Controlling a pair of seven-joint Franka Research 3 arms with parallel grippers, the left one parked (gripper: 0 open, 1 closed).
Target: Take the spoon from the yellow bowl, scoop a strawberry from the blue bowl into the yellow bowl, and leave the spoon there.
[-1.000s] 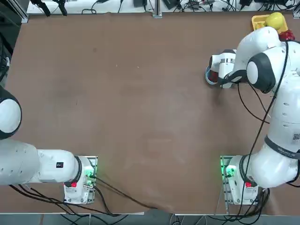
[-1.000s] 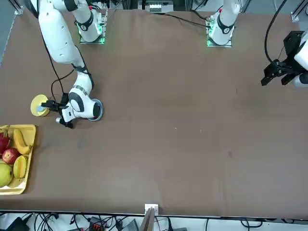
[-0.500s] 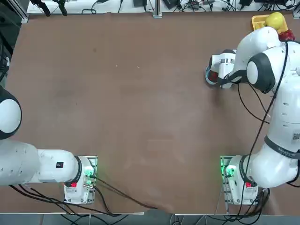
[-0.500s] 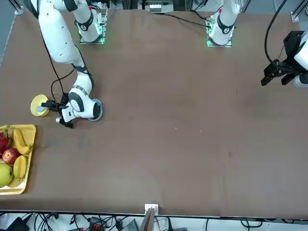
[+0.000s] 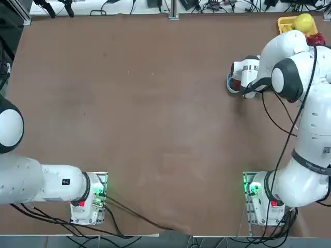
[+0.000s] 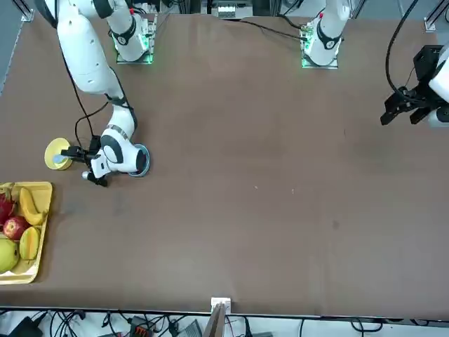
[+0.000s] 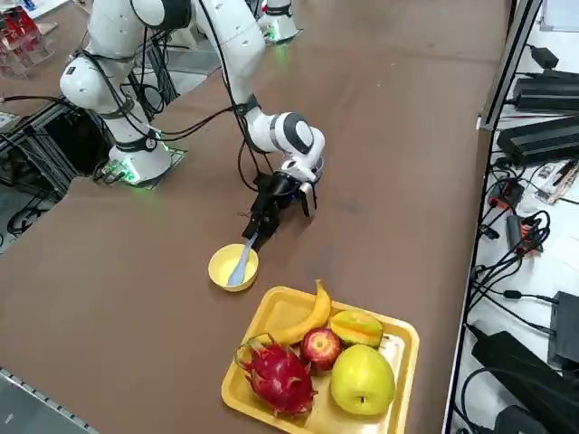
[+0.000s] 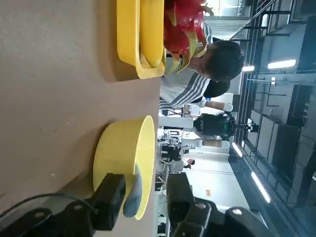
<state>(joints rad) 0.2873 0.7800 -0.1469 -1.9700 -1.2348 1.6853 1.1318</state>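
Note:
The yellow bowl [image 7: 232, 268] stands near the table's right edge, and the pale spoon [image 7: 242, 261] lies in it with its handle leaning over the rim. My right gripper [image 7: 252, 233] reaches low along the table to that handle. In the right wrist view the gripper [image 8: 145, 195] is open, and the spoon handle [image 8: 132, 191] stands between its fingers, close to one finger [image 8: 111, 197] and apart from the other. In the front view the bowl [image 6: 56, 154] sits just ahead of the gripper [image 6: 71, 152]. The blue bowl [image 5: 232, 84] lies under my wrist, mostly hidden, with something red showing inside.
A rectangular yellow tray [image 7: 406, 343] with a banana, an apple, a dragon fruit and other fruit sits beside the yellow bowl, at the table's corner [image 6: 43, 210]. A person in a striped shirt [image 8: 177, 89] shows beyond the table in the wrist view.

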